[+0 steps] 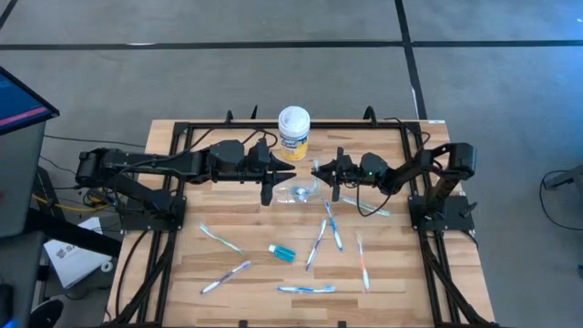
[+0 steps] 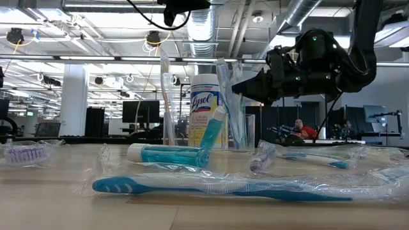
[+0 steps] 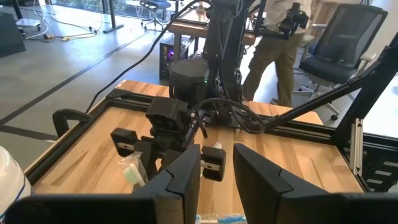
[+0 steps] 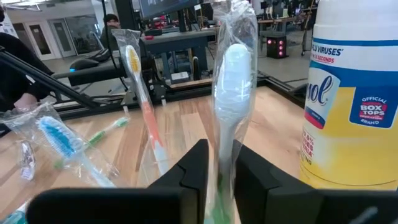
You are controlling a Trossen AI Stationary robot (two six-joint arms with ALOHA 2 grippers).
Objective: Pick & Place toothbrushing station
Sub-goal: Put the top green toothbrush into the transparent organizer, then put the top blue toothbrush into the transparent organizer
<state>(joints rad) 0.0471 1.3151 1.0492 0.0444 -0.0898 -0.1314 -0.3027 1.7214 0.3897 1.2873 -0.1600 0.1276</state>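
Note:
The see-through cup [image 1: 299, 191] stands on the table in front of the yellow canister [image 1: 293, 133], with wrapped toothbrushes standing upright in it [image 2: 167, 96]. My right gripper [image 1: 319, 171] points level at the cup from the table's right. A wrapped white-headed toothbrush [image 4: 231, 81] stands upright between its parted fingers [image 4: 221, 180]. My left gripper [image 3: 217, 168] hovers higher, left of the cup [image 1: 284, 169], open with nothing in it. Several more toothbrushes [image 1: 332, 226] and a teal tube [image 1: 282, 252] lie flat on the table. My right gripper has the wrapped toothbrush's handle [image 4: 225, 155] between its two fingers, which come level from the table's right and lie across it. The toothbrush stands upright, head up. I cannot tell whether the fingers touch the wrapper.
The yellow canister with its white lid stands just behind the cup. Black frame rails [image 1: 182, 146] run along the table's edges. Loose wrapped toothbrushes [image 1: 305, 289] and a tube [image 2: 169, 154] are scattered over the near half. People are in the room beyond the table [image 3: 280, 56].

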